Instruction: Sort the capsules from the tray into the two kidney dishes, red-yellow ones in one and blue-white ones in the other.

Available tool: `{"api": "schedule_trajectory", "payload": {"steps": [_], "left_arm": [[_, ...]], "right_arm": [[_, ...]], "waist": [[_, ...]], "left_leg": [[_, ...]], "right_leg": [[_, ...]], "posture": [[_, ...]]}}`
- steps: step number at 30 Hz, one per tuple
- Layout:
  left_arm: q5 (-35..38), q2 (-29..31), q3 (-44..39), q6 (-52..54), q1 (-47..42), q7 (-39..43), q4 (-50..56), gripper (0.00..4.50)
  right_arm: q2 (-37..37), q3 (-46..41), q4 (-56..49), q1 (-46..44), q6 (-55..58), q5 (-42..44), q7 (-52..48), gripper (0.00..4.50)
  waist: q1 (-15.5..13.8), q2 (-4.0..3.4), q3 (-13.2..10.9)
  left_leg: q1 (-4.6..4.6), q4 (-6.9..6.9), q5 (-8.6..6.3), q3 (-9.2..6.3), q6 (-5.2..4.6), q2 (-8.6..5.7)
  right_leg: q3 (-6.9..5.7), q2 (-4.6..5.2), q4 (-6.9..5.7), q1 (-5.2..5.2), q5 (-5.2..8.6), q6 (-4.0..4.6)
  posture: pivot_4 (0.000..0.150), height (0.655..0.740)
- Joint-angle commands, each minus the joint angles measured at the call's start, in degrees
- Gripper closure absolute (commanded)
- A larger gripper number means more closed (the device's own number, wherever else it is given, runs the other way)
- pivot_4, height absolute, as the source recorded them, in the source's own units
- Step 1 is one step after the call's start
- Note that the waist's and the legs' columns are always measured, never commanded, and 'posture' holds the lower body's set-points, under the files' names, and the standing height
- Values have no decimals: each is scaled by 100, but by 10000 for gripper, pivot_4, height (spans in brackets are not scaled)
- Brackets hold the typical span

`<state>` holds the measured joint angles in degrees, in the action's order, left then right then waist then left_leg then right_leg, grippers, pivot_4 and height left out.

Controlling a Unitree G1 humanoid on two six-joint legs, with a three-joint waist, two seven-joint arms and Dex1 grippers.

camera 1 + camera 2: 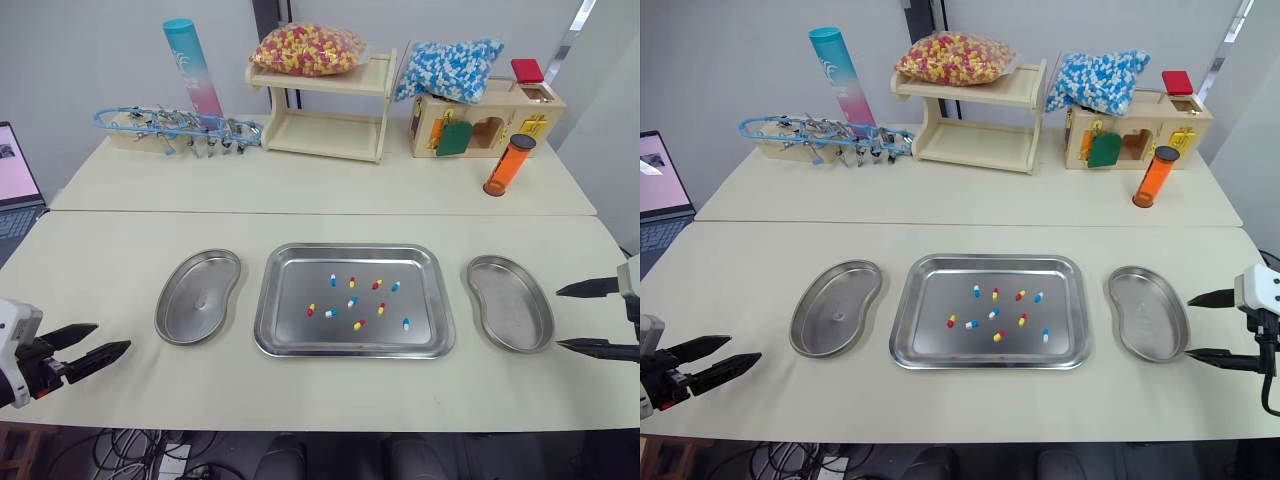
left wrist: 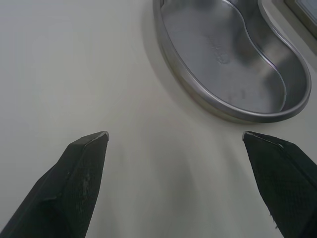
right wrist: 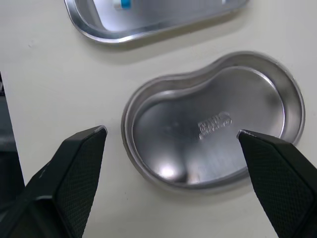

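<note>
A steel tray (image 1: pixel 290 300) lies mid-table and holds several loose capsules (image 1: pixel 352 301), some red-yellow, some blue-white. One empty kidney dish (image 1: pixel 198 296) lies to its left, another empty kidney dish (image 1: pixel 510 302) to its right. My left gripper (image 1: pixel 95 345) is open near the table's front left corner, well short of the left dish (image 2: pixel 233 64). At the right edge my right gripper (image 1: pixel 575 318) is open, just beside the right dish (image 3: pixel 213 124). Nothing is between either pair of fingers.
At the back stand a wooden shelf (image 1: pixel 325 110) with a bag of red-yellow capsules (image 1: pixel 307 48), a bag of blue-white capsules (image 1: pixel 447 68) on a wooden box, an orange tube (image 1: pixel 508 164), a teal-pink tube (image 1: pixel 193 66) and a rack (image 1: pixel 180 128). A laptop (image 1: pixel 15 180) sits far left.
</note>
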<state>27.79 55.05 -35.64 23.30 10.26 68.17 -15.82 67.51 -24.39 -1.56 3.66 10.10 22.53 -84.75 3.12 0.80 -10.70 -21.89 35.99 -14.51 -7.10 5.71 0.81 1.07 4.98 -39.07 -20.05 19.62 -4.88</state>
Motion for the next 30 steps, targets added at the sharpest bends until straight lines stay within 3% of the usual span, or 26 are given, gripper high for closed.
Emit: {"api": "schedule_trajectory", "payload": {"steps": [1,13,19,25,30], "left_arm": [[51,65,-93,-73,-152,-134,272,0],[8,-335,-310,-215,337,-763,1265,0],[-133,-349,-191,-504,626,-760,2046,0],[992,-383,-7,867,173,-1138,3369,0],[1491,22,847,1771,-336,-1111,4145,0]], "right_arm": [[-355,-273,-957,205,94,442,203,301],[-1908,124,-2391,389,426,1091,1542,301],[-2094,407,-2449,512,67,940,1482,301],[-2054,477,-2458,551,32,1029,1456,301],[-2093,590,-2692,739,256,1142,1593,301]], "waist": [[-7,2,1],[-34,24,11],[-64,24,12],[-121,25,12],[-126,24,11]], "left_leg": [[-1,0,0,-2,0,1],[-1,2,0,-9,0,1],[0,1,0,-10,0,1],[0,5,0,-12,0,1],[2,4,0,-12,0,1]], "right_leg": [[-2,0,0,0,0,0],[-6,-1,3,5,0,0],[-8,-1,4,8,0,0],[-8,-1,4,11,0,0],[-9,-2,4,12,0,0]], "posture": [[1500,7400],[1500,7400],[1500,7400],[1500,7400],[1500,7400]]}}
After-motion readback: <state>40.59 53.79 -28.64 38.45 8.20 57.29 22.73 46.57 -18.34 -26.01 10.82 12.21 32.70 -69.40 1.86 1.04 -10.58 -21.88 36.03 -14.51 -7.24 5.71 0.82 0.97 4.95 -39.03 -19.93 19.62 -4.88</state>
